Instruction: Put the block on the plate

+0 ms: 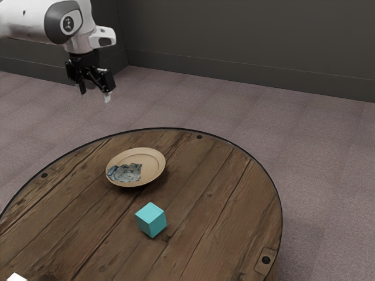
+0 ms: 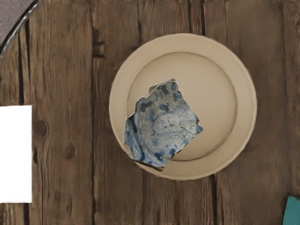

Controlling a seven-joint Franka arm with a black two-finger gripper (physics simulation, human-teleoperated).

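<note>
On the round wooden table (image 1: 234, 193), nearer than the plate (image 1: 153, 165), the teal cube (image 1: 151, 220) waits, so reaching seems the present step: my gripper (image 1: 94, 92), wide and empty at the exterior view's far left, should go above it, then descend.

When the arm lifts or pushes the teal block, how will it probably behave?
The teal block looks rigid, so it probably keeps its shape when squeezed. Its flat faces suggest it would slide rather than roll. Being about as tall as wide, it seems unlikely to tip under a low push.
</note>
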